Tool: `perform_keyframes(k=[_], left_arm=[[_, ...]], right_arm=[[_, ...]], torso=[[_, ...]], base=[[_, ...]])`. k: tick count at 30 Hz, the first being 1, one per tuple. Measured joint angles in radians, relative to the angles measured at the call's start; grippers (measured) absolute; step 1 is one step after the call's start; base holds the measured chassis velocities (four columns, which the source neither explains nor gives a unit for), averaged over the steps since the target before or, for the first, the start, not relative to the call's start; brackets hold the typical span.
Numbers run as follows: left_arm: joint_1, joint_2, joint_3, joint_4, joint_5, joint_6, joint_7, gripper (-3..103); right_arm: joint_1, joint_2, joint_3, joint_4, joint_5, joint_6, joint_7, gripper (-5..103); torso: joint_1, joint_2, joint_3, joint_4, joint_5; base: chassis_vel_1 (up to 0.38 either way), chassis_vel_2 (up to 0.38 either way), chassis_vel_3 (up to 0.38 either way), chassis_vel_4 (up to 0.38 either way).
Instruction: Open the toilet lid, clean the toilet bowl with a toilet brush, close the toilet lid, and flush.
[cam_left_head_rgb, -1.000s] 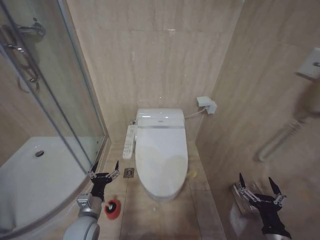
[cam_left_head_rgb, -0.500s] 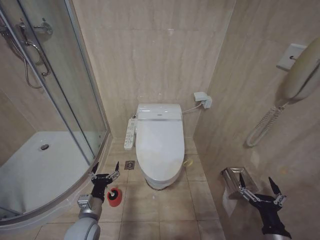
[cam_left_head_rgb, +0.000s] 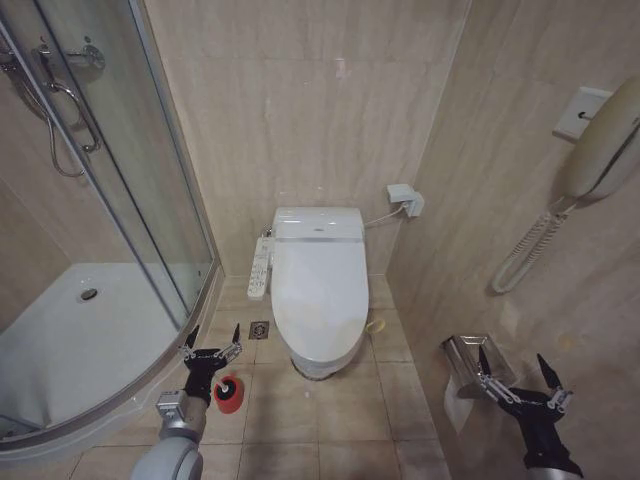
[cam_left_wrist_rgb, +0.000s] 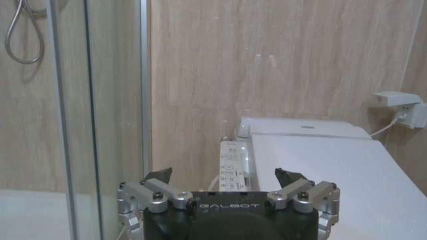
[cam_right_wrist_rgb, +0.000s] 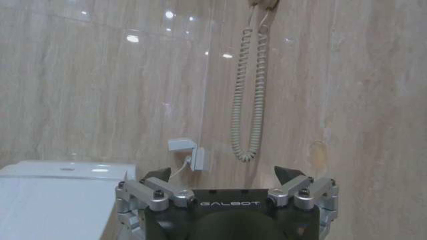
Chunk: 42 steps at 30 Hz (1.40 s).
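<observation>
While the glossy oval toilet lid (cam_left_head_rgb: 320, 295) lies shut, left claw (cam_left_head_rgb: 209, 345) and right claw (cam_left_head_rgb: 517, 366) hang spread, empty.

Bare floor flanks the toilet lid (cam_left_head_rgb: 319, 290); red brush holder (cam_left_head_rgb: 228, 394) stands left.

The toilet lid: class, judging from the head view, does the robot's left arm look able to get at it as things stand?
Probably yes. The toilet lid lies shut and bare, and the left gripper, jaws open, hangs beside the bowl's front with open floor between. The red brush holder sits lower, out of the way.
</observation>
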Motion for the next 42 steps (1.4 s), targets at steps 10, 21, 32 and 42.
perform_keyframes(k=[10, 21, 32, 42], left_arm=[[0.018, -0.004, 0.014, -0.021, 0.004, 0.009, -0.008, 100], [0.04, -0.026, 0.028, -0.057, 0.004, 0.038, -0.055, 100], [0.095, -0.034, 0.034, -0.122, 0.012, 0.072, -0.07, 100], [0.109, -0.044, 0.034, -0.127, 0.022, 0.063, -0.058, 100]], right_arm=[[0.0, 0.0, 0.0, 0.0, 0.0, 0.0, 0.0, 100], [0.0, 0.0, 0.0, 0.0, 0.0, 0.0, 0.0, 100], [0.0, 0.0, 0.0, 0.0, 0.0, 0.0, 0.0, 100], [0.0, 0.0, 0.0, 0.0, 0.0, 0.0, 0.0, 100]], torso=[[0.0, 0.0, 0.0, -0.0002, -0.0001], [0.0, 0.0, 0.0, 0.0, -0.0001], [0.0, 0.0, 0.0, 0.0, 0.0], [0.0, 0.0, 0.0, 0.0, -0.0001]], base=[[0.09, -0.089, -0.091, 0.08], [0.013, -0.011, -0.009, 0.02], [0.0, 0.0, 0.0, 0.0], [0.0, 0.0, 0.0, 0.0]])
